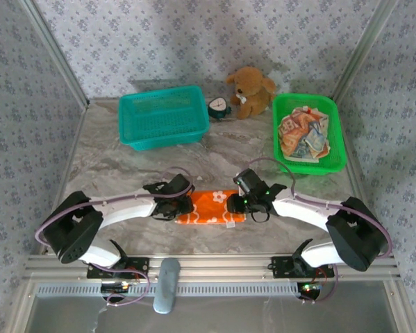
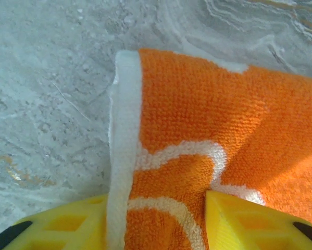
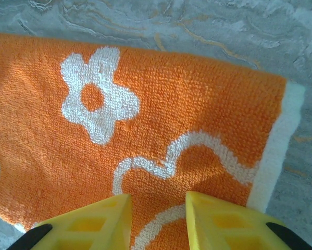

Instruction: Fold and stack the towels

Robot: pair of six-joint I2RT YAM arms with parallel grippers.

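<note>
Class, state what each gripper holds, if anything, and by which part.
Cannot be told: the left gripper straddles the orange flowered towel at its white-hemmed left end, the right gripper at the right end; a pinch isn't visible.

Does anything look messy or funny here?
Yes: the towels in the green basket lie crumpled in a heap, not folded. The orange towel near the front lies flat and neat.

I count one orange towel [image 1: 209, 208] low in the middle, and a jumbled heap of towels [image 1: 303, 135] at right. One teal basket [image 1: 162, 142], one green basket [image 1: 337, 135], one toy dog [image 1: 251, 90].
</note>
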